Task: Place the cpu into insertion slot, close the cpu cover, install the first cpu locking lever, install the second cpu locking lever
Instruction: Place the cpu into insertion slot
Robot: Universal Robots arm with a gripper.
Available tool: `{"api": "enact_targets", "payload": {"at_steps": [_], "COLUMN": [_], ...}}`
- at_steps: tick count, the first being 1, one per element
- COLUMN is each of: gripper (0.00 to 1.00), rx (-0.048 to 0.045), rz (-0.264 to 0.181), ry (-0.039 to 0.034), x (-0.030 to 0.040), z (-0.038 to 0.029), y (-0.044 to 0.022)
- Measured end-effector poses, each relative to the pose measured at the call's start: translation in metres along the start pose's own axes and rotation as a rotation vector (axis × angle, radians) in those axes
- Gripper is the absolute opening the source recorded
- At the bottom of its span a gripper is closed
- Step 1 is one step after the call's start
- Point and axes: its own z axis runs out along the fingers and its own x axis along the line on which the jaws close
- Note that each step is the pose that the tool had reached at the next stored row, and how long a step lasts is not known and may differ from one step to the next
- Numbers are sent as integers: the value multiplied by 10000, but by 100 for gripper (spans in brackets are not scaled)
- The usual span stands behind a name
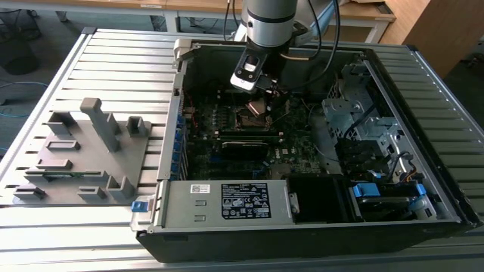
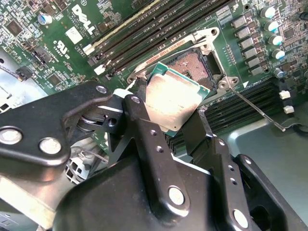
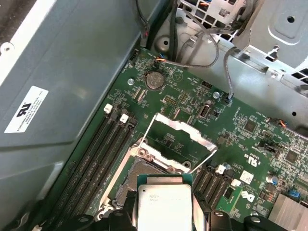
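- Just above the motherboard (image 3: 192, 103) of an open computer case (image 1: 172, 147), the arm's gripper (image 2: 171, 105) hangs with the cpu (image 2: 175, 98) clamped between its two black fingers (image 2: 144, 125), which press on opposite edges of the chip.
- The cpu's pale metal face shows in both wrist views; the chip is held close over the insertion slot (image 2: 195, 65) and offset to one side, covering one edge of it, not seated.
- The slot's pin field lies exposed inside its silvery rim, beside the long black memory slots (image 2: 159, 29).
- The cpu cover (image 3: 182, 131) stands flipped open at the far side of the slot in the first wrist view, its window showing the green board behind.
- Two thin wire locking levers (image 3: 144, 134) are swung clear, one on each side of the cover.
- In the exterior view the case rests on a slatted metal table (image 1: 113, 56), with a grey parts fixture (image 1: 83, 153) on the exterior view's left.
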Motion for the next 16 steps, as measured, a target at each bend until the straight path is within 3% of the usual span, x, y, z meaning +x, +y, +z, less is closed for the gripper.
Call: {"api": "enact_targets", "payload": {"at_steps": [16], "gripper": [54], "rx": [1], "rz": [85], "ry": [-7], "x": [0], "z": [1], "y": [0]}}
